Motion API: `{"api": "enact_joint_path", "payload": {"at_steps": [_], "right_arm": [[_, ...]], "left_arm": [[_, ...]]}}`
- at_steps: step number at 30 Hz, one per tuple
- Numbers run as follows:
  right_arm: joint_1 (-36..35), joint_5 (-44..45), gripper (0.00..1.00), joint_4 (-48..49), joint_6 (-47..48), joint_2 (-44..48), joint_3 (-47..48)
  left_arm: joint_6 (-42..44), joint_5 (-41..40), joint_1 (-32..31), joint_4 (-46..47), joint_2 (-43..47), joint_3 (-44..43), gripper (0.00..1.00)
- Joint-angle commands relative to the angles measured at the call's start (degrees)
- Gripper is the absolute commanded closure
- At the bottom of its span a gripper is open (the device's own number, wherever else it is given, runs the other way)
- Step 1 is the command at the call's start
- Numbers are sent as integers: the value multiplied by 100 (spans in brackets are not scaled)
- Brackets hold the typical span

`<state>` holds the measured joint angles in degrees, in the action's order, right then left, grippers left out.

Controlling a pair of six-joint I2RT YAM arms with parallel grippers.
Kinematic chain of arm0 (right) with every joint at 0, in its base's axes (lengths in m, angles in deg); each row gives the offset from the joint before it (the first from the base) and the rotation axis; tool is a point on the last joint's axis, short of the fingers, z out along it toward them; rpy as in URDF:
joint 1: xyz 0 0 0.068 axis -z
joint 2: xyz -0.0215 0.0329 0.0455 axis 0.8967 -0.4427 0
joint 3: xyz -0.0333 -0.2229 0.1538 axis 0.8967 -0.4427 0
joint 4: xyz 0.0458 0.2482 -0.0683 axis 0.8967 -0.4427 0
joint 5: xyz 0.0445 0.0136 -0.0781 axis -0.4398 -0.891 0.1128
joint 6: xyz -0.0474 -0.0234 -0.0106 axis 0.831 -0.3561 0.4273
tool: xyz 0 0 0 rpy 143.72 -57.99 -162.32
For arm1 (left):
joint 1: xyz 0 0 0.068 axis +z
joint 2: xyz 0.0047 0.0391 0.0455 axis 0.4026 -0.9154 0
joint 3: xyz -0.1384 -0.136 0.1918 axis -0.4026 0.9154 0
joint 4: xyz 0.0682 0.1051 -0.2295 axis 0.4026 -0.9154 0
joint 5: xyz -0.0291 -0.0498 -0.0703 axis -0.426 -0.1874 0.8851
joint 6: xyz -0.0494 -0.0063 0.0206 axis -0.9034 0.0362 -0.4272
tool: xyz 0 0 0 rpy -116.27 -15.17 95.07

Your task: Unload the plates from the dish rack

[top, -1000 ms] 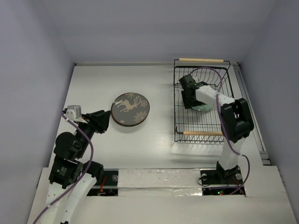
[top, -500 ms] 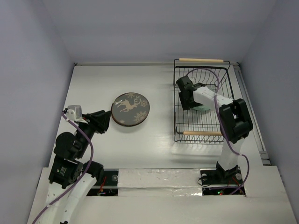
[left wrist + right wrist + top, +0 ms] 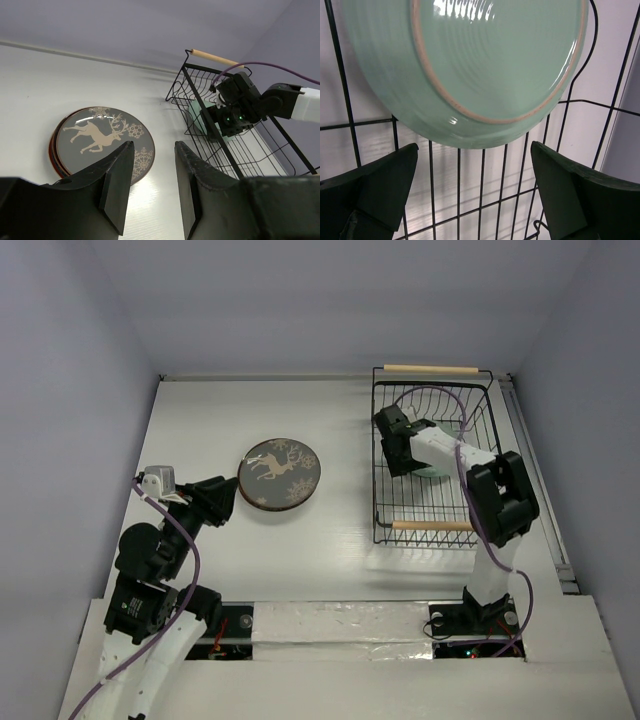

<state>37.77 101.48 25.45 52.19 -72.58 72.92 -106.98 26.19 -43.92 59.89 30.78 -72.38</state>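
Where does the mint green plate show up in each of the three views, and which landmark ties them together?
Top external: the mint green plate sits right of centre inside the dish rack, mostly hidden by the right arm.
Left wrist: right of centre, a pale green patch behind the rack's wires.
Right wrist: fills the upper half, underside showing.
Shared landmark: the dish rack's black wires.

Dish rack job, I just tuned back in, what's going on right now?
The right gripper is inside the dish rack, open, facing the mint plate but not gripping it; I see no other plate in the rack. The left gripper hangs open and empty beside the deer plate on the table, another rim showing under it.
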Motion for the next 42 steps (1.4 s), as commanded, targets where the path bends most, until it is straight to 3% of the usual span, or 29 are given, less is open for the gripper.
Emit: {"api": "enact_joint_path", "payload": {"at_steps": [1,11,18,28,36,42], "right_arm": [[-15,444,0,95,-90,-148,302],[38,401,0,-264,182,-456,627],[38,1084,1,-98,121,-491,715],[38,2061,9,306,-20,220,759],[99,2483,12,490,-108,273,707],[222,2668,21,667,-46,282,706]], "left_arm": [[-13,-17,-29,216,61,46,65],[-30,-35,-29,207,78,46,65],[-22,-35,-29,207,78,37,65],[-22,-43,-29,198,96,37,65],[-22,-52,-29,181,122,28,65],[-30,-61,-29,181,114,20,65]]}}
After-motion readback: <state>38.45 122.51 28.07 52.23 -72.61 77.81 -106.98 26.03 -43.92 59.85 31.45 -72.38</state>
